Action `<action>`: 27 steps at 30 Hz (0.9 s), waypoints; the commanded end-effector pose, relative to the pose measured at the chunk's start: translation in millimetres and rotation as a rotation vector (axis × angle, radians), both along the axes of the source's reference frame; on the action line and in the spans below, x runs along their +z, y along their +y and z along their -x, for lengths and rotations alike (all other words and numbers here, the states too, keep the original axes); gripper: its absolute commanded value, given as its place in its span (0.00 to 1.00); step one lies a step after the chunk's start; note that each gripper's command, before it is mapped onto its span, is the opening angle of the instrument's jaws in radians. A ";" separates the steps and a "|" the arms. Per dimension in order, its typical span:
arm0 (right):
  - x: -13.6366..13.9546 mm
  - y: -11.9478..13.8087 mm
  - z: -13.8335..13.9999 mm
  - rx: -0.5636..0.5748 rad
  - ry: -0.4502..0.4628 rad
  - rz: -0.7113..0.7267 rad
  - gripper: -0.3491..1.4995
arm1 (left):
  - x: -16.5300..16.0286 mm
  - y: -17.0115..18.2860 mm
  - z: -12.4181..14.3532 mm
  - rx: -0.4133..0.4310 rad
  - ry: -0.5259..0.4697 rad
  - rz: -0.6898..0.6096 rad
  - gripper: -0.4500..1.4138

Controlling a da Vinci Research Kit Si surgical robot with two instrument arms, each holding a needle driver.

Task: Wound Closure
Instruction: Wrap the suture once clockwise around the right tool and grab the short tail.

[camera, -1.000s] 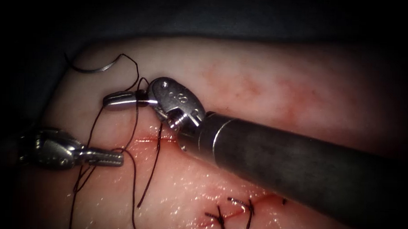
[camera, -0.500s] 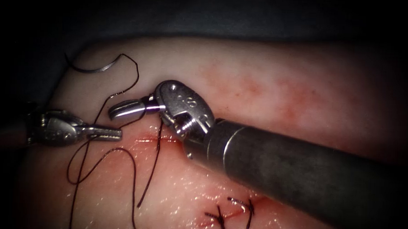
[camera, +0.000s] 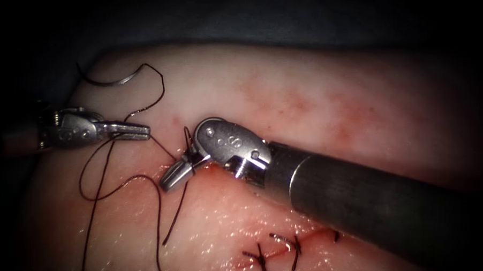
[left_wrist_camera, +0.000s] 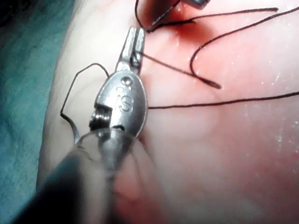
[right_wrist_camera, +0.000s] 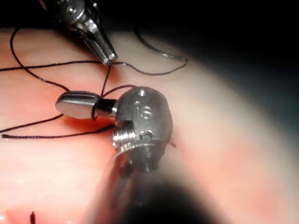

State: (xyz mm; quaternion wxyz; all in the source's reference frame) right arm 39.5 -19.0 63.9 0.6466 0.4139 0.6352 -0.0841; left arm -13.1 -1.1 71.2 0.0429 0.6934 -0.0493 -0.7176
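Tissue (camera: pixel 317 100) lies under both tools, its cut (camera: pixel 173 166) running left of the finished stitches (camera: pixel 277 249). Needle (camera: pixel 107 81) rests free at far left, not in the tissue, held by nothing. Left hand (camera: pixel 140 130) is pressed together, pinching the thread (camera: pixel 104 163). Right hand (camera: pixel 173 177) sits at the cut, thread wrapped round it; it is closed. Judgement: keep tension even, avoid snagging loose loops. Stitch entry point hidden beneath the right hand.
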 end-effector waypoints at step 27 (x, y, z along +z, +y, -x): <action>0.4 -3.7 -1.1 -0.184 0.003 0.207 0.60 | 0.5 0.0 0.2 -0.002 0.007 0.009 0.00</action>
